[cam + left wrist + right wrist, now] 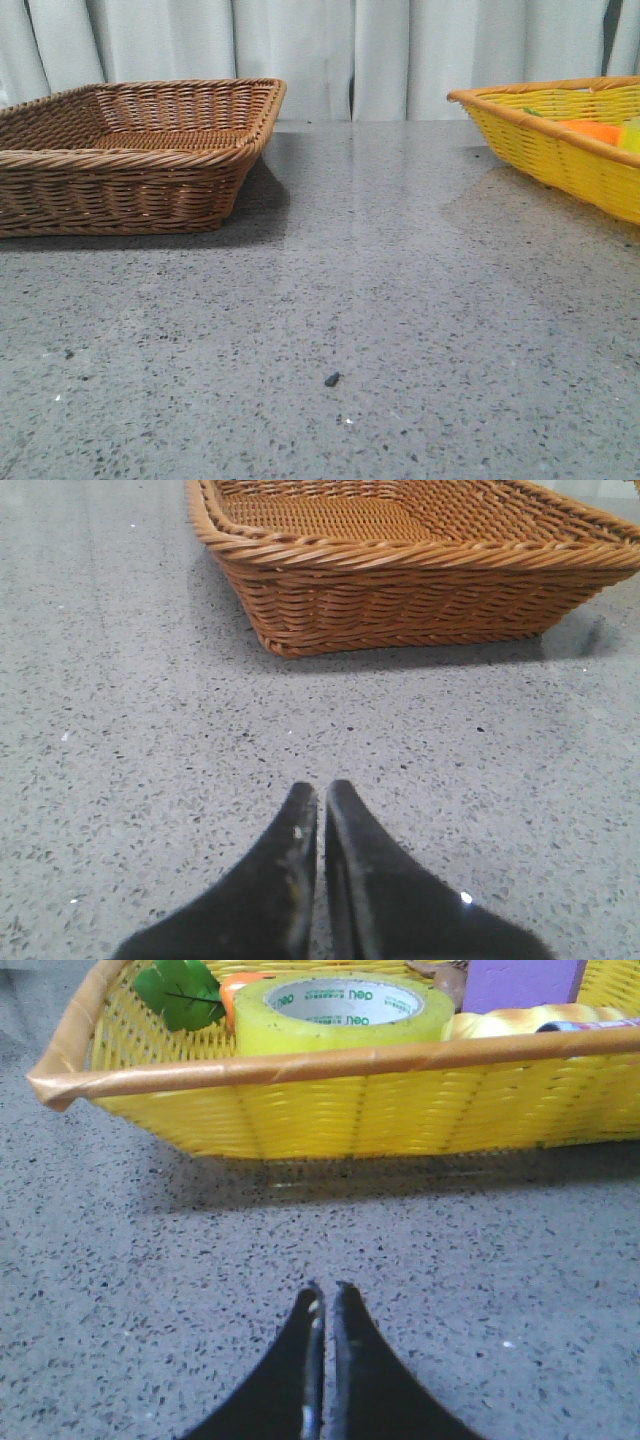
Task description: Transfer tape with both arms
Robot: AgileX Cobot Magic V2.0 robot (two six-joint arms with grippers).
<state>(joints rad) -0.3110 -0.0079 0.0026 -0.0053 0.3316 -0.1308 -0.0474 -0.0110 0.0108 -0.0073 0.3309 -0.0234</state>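
Tape (343, 1012) sits inside the yellow basket (330, 1100), straight ahead of my right fingers (326, 1305) and apart from them. I see those fingers clenched tight on nothing, low over the grey worktop (130, 1290). My left fingers (321, 805) are clenched too, holding nothing. The brown basket (400, 590) stands ahead of them, apart. A green leaf (180, 990) lies beside the tape.
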